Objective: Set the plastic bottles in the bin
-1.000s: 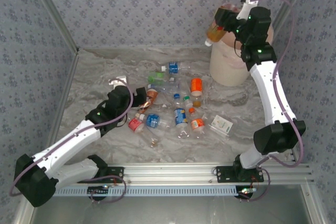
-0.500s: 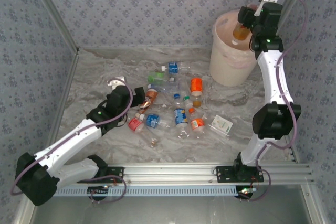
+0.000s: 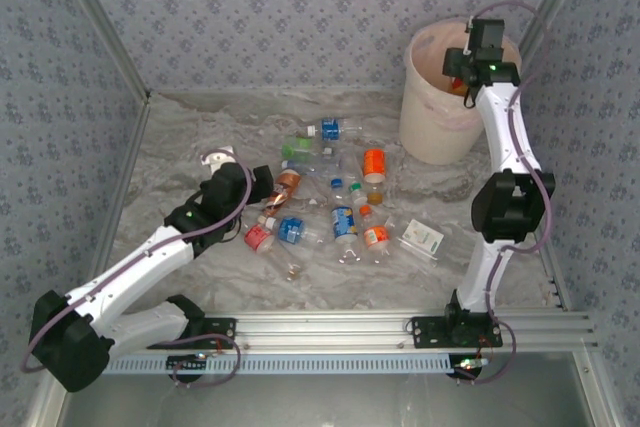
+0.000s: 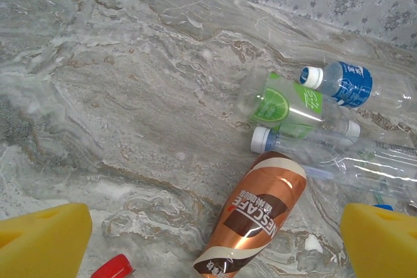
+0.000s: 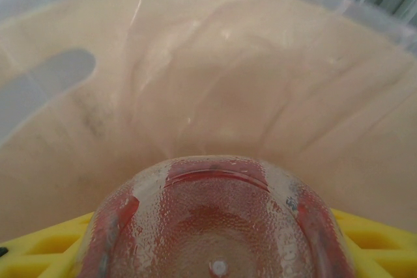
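Now the right gripper point(image 3: 465, 77), clamped on a bottle point(image 5: 218, 226), has swung in over the bin point(image 3: 430, 132), so release looks due, while the left gripper point(image 4: 208, 242) gapes open.

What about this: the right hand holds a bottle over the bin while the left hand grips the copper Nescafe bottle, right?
Not quite: the left hand is open, not gripping the copper Nescafe bottle, as the left wrist view shows. The right hand holds a bottle over the bin.

NESCAFE in white letters on the label of the copper-brown coffee bottle point(image 4: 257, 222), smaller characters above it too blurred to read, white print on the blue-label bottle point(image 4: 348, 84) not readable
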Robot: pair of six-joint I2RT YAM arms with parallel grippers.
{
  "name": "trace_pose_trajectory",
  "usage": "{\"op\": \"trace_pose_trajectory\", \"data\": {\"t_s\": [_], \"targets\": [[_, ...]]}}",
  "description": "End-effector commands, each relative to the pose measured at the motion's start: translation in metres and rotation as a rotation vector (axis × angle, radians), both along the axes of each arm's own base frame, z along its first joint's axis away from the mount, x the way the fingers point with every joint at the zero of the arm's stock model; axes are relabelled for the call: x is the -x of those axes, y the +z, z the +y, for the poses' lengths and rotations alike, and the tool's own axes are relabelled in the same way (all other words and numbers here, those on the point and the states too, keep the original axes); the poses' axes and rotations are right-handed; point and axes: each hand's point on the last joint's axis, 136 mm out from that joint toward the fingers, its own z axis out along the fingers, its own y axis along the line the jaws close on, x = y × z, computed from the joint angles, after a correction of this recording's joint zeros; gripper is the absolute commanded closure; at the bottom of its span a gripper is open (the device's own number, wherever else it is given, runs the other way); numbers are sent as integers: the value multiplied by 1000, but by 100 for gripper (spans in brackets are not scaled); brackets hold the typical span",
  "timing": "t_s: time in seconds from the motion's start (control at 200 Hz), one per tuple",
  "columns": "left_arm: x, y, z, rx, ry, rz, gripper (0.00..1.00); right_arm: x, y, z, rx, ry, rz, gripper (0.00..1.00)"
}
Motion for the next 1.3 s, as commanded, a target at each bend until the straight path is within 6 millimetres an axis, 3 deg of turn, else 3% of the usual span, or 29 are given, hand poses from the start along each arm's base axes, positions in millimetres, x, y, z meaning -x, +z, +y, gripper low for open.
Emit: {"op": "trace_pose_trajectory", "data": {"t_s": [0.0,0.135,0.29,0.435,0.665,0.859,1.084,1.184,1.294], "targets": [[0,-3,9,3,44,9,2,6,-16,11,38,31,93,40],[0,-6,11,0,53,21,2,2,-27,12,52,-7,128,31],[0,-7,14,-4,64,32,2,-6,-23,10,37,-48,115,19],[2,-12,17,-1,75,45,2,-10,-6,17,7,-27,63,9],[1,-16,14,6,65,60,2,5,35,26,-34,10,-28,3],[0,-21,9,25,55,77,2,42,67,35,-68,59,-93,0],[0,-23,8,50,56,86,2,108,88,43,-169,81,-213,0],[0,-24,7,65,55,95,2,137,83,58,-243,142,-243,0],[1,-27,9,85,76,113,2,169,57,89,-284,293,-170,0]]}}
